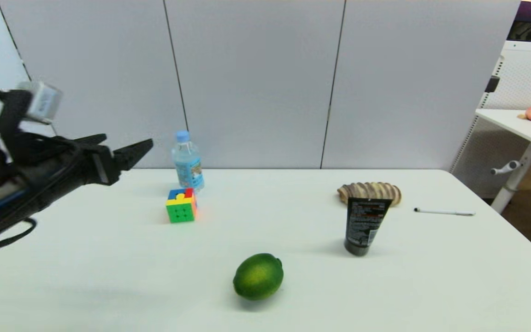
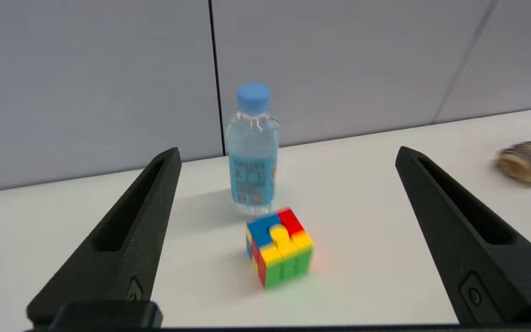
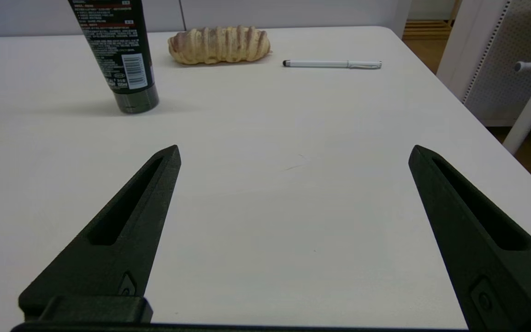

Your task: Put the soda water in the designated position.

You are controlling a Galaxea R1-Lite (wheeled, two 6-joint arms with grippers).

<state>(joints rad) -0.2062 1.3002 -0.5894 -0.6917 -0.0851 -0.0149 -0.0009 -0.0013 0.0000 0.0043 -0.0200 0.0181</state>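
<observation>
The soda water [image 1: 187, 161], a small clear plastic bottle with a light-blue screw cap and a light-blue label, stands upright a little left of centre in the upper half of the head view, near the table's far edge against the grey wall panels; in the left wrist view it rises at upper centre [image 2: 252, 150], between the two black fingers but well beyond their tips. Just in front of it sits a multicoloured puzzle cube [image 1: 181, 205] with green, yellow, red and blue faces, close to the bottle's base. The left gripper [image 1: 125, 147] hangs above the table at the left edge of the head view, its fingers spread wide, pointing toward the bottle and holding nothing. At lower centre lies a round green lime [image 1: 258, 276]. Right of centre a black squeeze tube [image 1: 362, 226] stands upright on its cap, with a ridged tan bread roll [image 1: 369, 192] just behind it and a white pen [image 1: 444, 212] lying farther right. The right gripper [image 3: 293, 154] shows only in its own wrist view, fingers spread wide over the bare white table [image 3: 265, 221], empty, well short of the tube.
</observation>
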